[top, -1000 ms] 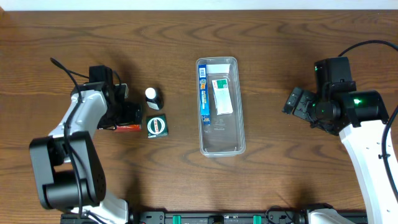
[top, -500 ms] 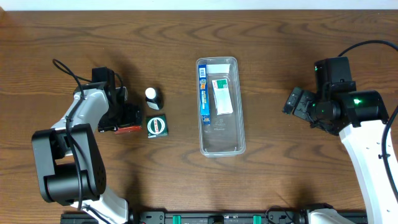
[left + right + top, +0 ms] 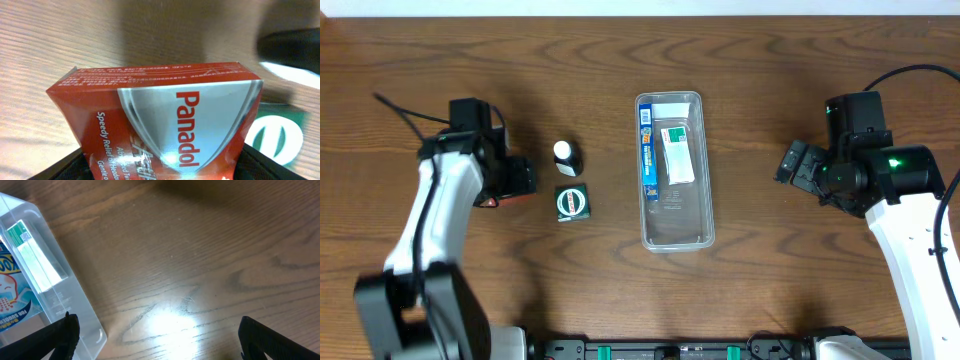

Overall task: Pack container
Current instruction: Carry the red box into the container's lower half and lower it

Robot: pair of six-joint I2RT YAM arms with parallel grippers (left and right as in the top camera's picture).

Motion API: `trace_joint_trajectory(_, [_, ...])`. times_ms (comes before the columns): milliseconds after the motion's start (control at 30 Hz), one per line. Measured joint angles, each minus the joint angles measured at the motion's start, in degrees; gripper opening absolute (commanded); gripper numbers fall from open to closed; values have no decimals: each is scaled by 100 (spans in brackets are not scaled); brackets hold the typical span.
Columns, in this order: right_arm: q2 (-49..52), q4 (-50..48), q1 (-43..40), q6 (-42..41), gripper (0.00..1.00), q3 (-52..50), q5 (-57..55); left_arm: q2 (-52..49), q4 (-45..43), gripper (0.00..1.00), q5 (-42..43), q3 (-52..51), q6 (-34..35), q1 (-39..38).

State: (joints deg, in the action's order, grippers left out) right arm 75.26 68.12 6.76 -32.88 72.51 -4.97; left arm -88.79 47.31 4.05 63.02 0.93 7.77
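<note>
The clear plastic container (image 3: 673, 205) lies mid-table; it also shows in the right wrist view (image 3: 60, 297). In it lie a narrow blue box (image 3: 647, 150) and a white-and-green box (image 3: 677, 155). My left gripper (image 3: 512, 185) is shut on a red Panadol box (image 3: 165, 117), lifted off the table, left of the container. A green-and-black square box (image 3: 574, 202) and a small dark bottle with a white cap (image 3: 565, 155) stand between gripper and container. My right gripper (image 3: 157, 337) is open and empty over bare wood, right of the container.
The green box's corner (image 3: 277, 135) and the bottle (image 3: 290, 47) show past the Panadol box in the left wrist view. Bare wood lies between the container and the right arm (image 3: 860, 165). The table's far edge (image 3: 640, 14) runs along the top.
My left gripper has closed on the Panadol box and lifted it slightly, moving a little left and up. The right arm has not moved.
</note>
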Motion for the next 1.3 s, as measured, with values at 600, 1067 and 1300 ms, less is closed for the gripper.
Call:
trace_joint_trajectory(600, [0,0,0,0,99,0,0,2933,529,65,160,11,1137,-2284])
trace_joint_trajectory(1067, [0,0,0,0,99,-2,0,1799,-660,64,-223,24,2763,-5576])
trace_joint_trajectory(1300, [0,0,0,0,99,0,0,741,-691,64,-463,24,3193,-5733])
